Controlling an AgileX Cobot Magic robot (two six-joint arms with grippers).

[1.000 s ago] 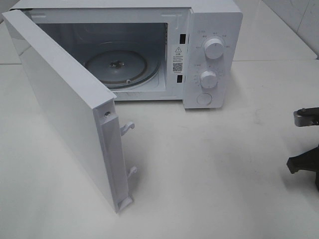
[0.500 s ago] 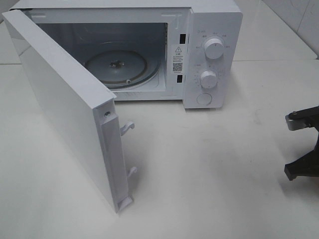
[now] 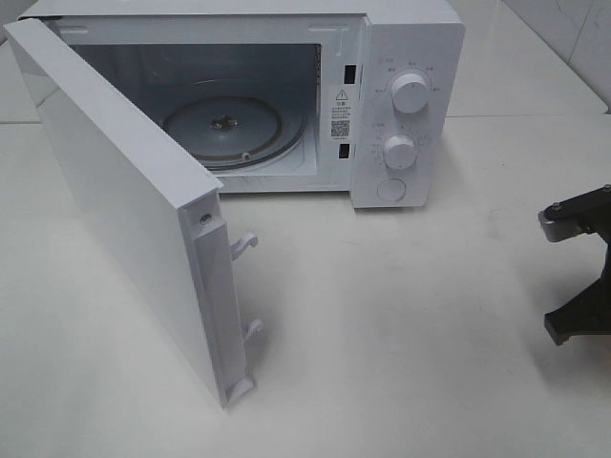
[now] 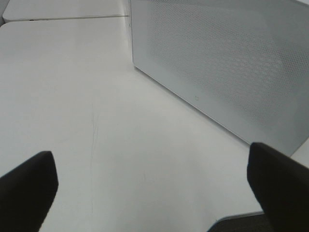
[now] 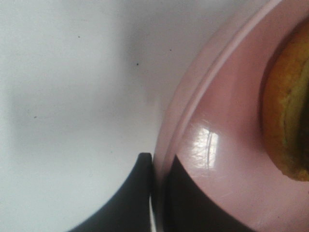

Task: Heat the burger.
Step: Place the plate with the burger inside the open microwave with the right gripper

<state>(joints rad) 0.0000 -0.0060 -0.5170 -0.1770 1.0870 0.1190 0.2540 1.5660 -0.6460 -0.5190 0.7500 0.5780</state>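
The burger (image 5: 288,108) shows only in the right wrist view, as a golden-brown bun edge lying on a pink-red plate (image 5: 227,145). My right gripper (image 5: 158,166) is shut on the plate's rim, one dark finger outside the rim and one inside. In the exterior high view only part of my right arm (image 3: 579,277) reaches in at the right edge; burger and plate are out of that view. The white microwave (image 3: 406,57) stands at the back with its door (image 3: 124,219) swung wide open and a bare glass turntable (image 3: 221,126) inside. My left gripper (image 4: 153,181) hangs open over the table.
Two knobs (image 3: 410,93) and a round button sit on the microwave's right panel. The open door juts toward the table's front left, its latch hooks (image 3: 245,243) sticking out. A white perforated face of the microwave (image 4: 227,63) fills the left wrist view beyond the fingers.
At the right edge the right arm has shifted slightly, its upper part a little higher and further left. The microwave and its door have not moved.
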